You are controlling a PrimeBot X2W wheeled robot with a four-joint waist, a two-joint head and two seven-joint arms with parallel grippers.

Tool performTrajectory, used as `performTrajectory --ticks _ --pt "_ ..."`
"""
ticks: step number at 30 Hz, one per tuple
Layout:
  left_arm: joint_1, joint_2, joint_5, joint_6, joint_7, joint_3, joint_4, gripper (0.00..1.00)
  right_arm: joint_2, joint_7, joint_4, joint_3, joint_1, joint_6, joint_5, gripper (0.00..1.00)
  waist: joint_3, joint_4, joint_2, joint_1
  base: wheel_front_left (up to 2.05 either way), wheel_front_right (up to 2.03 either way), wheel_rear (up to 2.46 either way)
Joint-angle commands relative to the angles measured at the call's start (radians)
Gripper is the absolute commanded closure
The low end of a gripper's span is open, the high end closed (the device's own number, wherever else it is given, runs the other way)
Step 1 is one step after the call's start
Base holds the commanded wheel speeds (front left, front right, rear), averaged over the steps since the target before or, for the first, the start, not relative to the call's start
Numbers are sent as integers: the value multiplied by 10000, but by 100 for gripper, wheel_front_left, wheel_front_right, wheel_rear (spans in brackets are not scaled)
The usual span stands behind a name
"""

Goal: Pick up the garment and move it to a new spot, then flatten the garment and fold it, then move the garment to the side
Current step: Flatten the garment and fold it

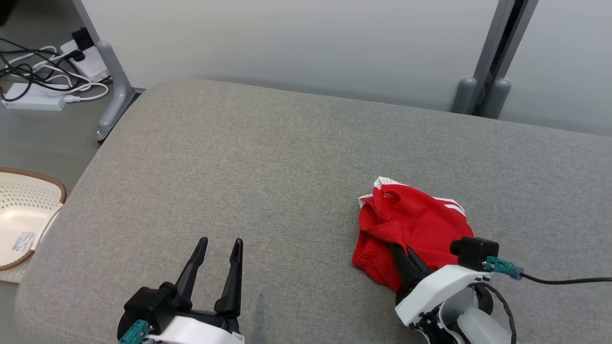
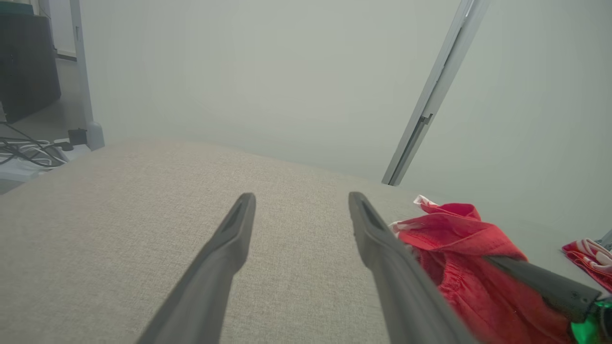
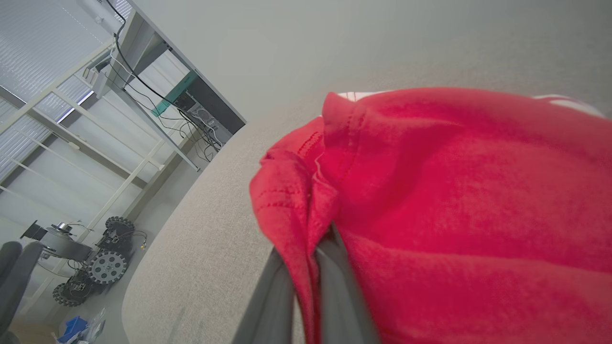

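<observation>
The garment (image 1: 411,224) is a red piece with white stripes, lying crumpled on the grey cushion (image 1: 287,157) at the right. My right gripper (image 1: 399,251) is shut on a fold of the garment (image 3: 430,191) near its front left edge, the red cloth pinched between the two fingers (image 3: 334,286). My left gripper (image 1: 222,246) stands open at the lower left, well apart from the cloth, nothing between its fingers (image 2: 224,248). In the left wrist view the garment (image 2: 459,258) lies to the right of that gripper.
A pale perforated basket (image 1: 24,215) sits on the floor at the left. Cables and power strips (image 1: 43,76) lie by a grey metal leg (image 1: 114,86). A partition wall (image 1: 306,43) runs behind the cushion. A wheeled machine (image 3: 95,263) stands on the floor.
</observation>
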Motion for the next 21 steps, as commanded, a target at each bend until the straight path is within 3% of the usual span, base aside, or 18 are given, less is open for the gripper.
performTrajectory --ticks 1,6,7,8,9,10,21 --pt "-54 33 -101 24 1 12 12 0 -81 -77 73 14 -137 4 5 100 64 71 0 0 0 0 0" --pt "-140 35 -143 19 -1 -40 33 0 -81 -240 714 320 -465 3 238 100 202 243 0 0 0 0 0" --pt "-151 33 -147 21 1 -49 32 0 -81 -226 824 403 -515 3 297 84 222 257 0 0 0 0 0" --pt "-162 32 -147 28 1 -55 32 0 -81 -179 927 494 -555 4 339 60 237 266 0 0 0 0 0" --pt "-173 35 -139 38 -1 -57 37 0 -81 -86 1006 641 -573 3 414 10 248 270 0 0 0 0 0" --pt "-188 33 -131 42 1 -56 44 0 -75 -97 1047 786 -605 4 421 0 256 266 0 0 0 0 0" --pt "-237 30 -37 1 1 90 133 0 -75 -7 511 2056 -744 4 1226 0 202 3 0 0 0 0 0"
